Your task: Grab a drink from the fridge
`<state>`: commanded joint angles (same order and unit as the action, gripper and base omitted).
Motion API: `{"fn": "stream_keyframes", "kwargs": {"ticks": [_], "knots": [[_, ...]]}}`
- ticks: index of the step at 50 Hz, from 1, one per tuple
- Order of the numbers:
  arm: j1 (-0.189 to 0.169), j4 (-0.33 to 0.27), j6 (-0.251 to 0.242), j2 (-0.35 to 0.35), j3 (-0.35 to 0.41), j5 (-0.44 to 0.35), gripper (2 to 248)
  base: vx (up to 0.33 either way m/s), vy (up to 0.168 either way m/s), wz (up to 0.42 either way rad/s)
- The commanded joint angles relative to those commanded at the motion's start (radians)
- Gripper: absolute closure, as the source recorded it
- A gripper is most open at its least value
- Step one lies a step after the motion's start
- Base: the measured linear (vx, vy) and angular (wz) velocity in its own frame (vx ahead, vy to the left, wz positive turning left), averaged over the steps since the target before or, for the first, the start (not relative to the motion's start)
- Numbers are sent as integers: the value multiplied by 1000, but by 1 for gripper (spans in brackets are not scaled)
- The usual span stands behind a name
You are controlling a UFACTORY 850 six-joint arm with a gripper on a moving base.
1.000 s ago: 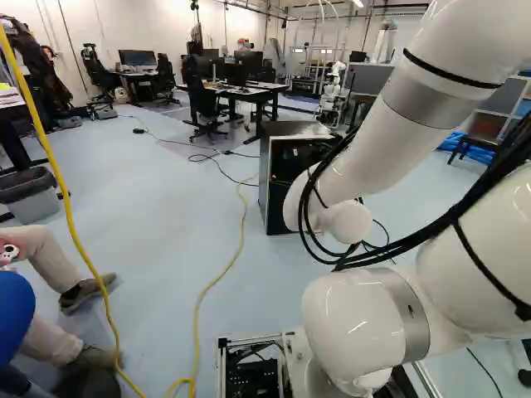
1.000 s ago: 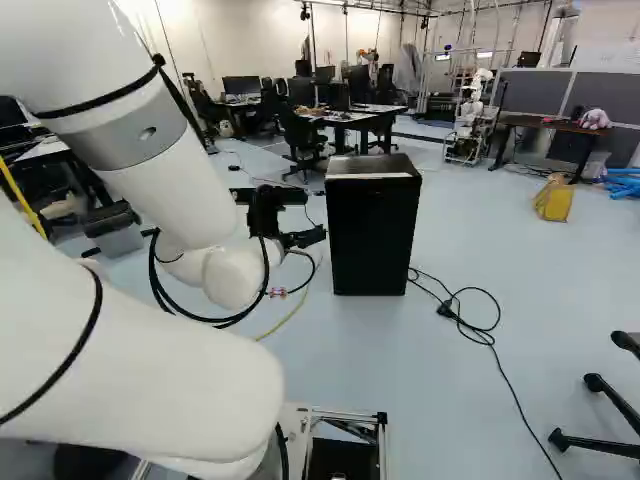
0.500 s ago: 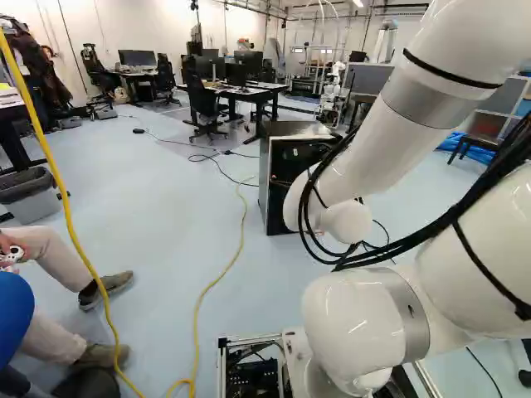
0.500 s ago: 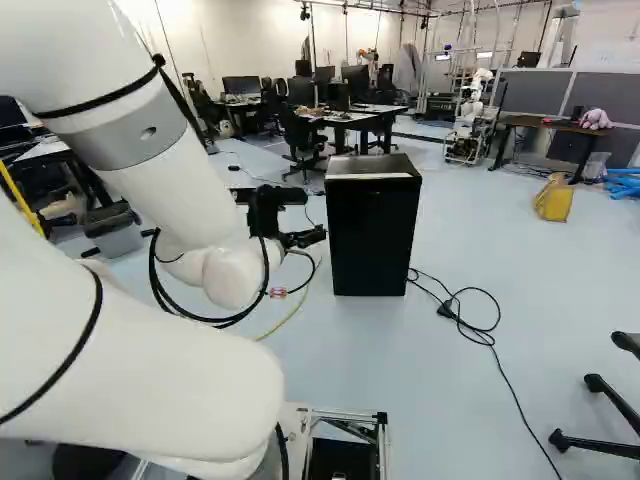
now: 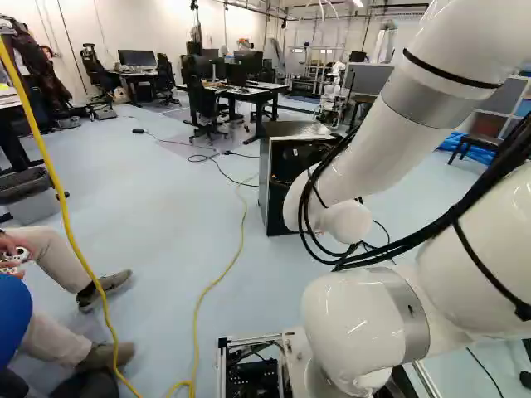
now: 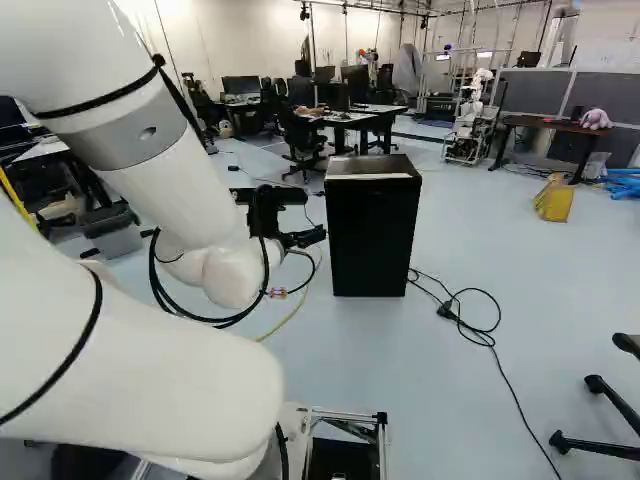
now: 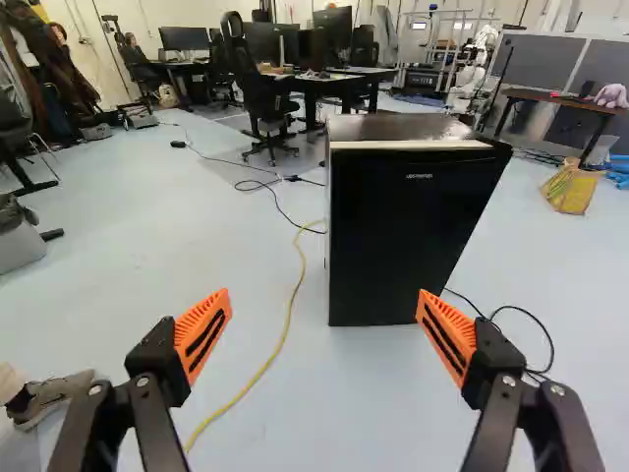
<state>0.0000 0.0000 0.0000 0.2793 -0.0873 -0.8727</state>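
In the right base view, my gripper (image 6: 312,237) is level with the upper part of the black fridge (image 6: 373,235), just to its left. The wrist view shows the gripper (image 7: 324,313) open, its orange-padded fingers wide apart with nothing between them. Ahead of them stands the fridge (image 7: 405,231), upright on the floor, its dark front door closed and nearer the right-hand finger's side. Seen in the left base view, the fridge (image 5: 276,178) is partly covered by my arm. No drink can be seen; the fridge's inside is hidden.
A yellow cable (image 5: 197,311) runs along the floor towards the fridge. Looped black cable (image 6: 480,330) lies to the fridge's right. Behind are a desk (image 6: 350,118) and office chair (image 6: 300,140). Another robot (image 6: 470,115) stands farther back. A yellow bag (image 6: 554,198) is at the right.
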Motion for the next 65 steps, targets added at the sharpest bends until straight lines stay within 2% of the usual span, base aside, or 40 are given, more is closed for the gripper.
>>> {"fn": "stream_keyframes", "kwargs": {"ticks": [65], "knots": [[0, 0, 0, 0, 0, 0, 3, 30, 0, -2]]}}
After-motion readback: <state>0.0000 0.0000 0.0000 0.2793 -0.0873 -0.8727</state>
